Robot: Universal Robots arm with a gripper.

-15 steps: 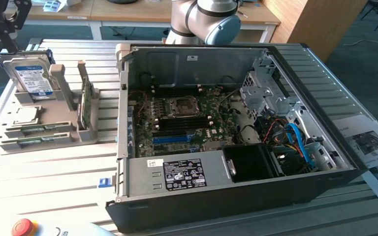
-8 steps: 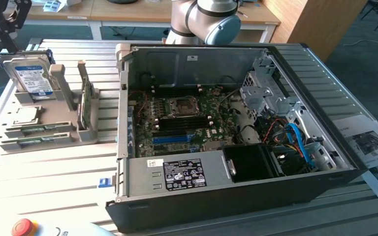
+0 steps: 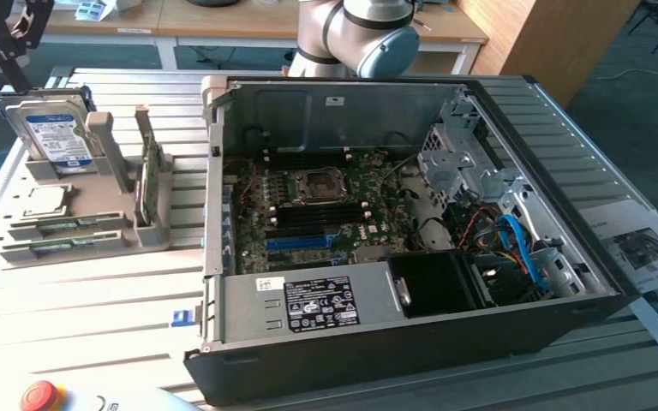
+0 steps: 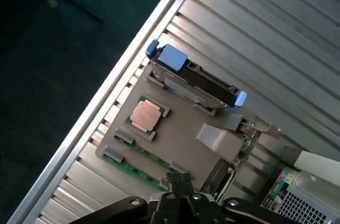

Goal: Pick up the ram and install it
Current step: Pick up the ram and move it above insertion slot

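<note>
**Gripper shut over the parts holder, ram in its stand**

At the exterior view's left edge of the slatted metal table (image 3: 100,291) sits a grey holder (image 3: 112,240). A hard drive (image 3: 57,137) stands upright at the holder's far end. Its blue-and-white label carries print too small to read. Just in front of it the square processor chip (image 3: 45,201) lies flat, and green ram boards (image 3: 64,226) lie in slots along the holder's near edge. An expansion card stands on edge between grey posts at the holder's side nearest the computer.

The open computer case (image 3: 421,342) fills the middle of the table, just beside the holder. Its motherboard (image 3: 329,214) is exposed. The black power supply label (image 3: 321,304) has white marks that cannot be read. Blue cables (image 3: 523,248) coil near the case's right wall. Printed sheets (image 3: 649,257) lie at the table's right edge, and a red button (image 3: 40,396) sits at the near left corner.

The wrist view looks down on the holder. There the gripper (image 4: 178,177) has its fingertips pressed together, over the holder's edge and apart from the ram.
</note>
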